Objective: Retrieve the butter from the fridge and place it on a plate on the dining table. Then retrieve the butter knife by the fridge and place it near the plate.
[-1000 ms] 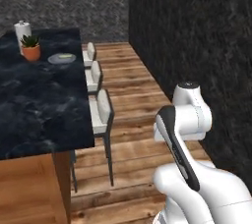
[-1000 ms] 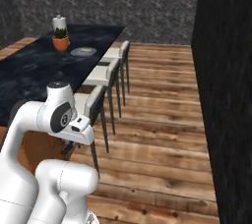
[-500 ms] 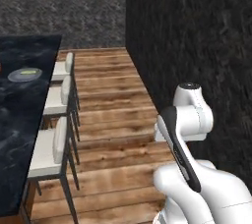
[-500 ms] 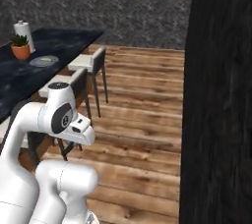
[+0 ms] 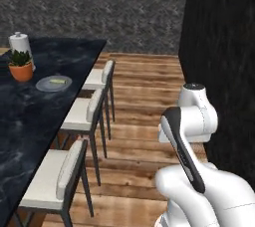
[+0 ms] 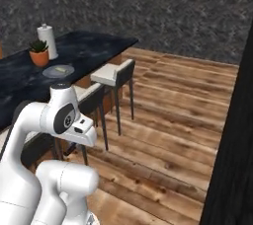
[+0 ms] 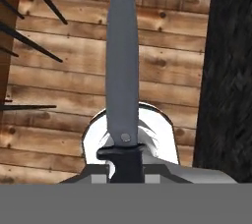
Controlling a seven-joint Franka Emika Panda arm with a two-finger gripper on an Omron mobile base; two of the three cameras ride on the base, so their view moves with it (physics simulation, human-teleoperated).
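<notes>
The gripper [image 7: 126,166] is clamped on the dark handle of the butter knife [image 7: 122,66], whose grey blade runs straight out from the hand over the plank floor [image 7: 74,85]. The arm is folded close to the robot's body, its white elbow raised above the base, with a black wall [image 5: 224,61] just beside it. The dining table [image 5: 45,121] stretches along the left, its black veined top reaching toward the far speckled wall [image 5: 99,7]. On the tabletop, toward its far end and a little in from the stool-side edge, sits the grey plate [image 5: 54,83] with the pale butter [image 5: 58,80] lying on it. Just left of the plate, farther in from the stool-side edge, stands an orange potted plant [image 5: 21,66], and a white paper-towel roll [image 5: 21,46] stands upright right behind it. Three cushioned stools [image 5: 87,111] are tucked along the table's near edge, between the table and the robot.
</notes>
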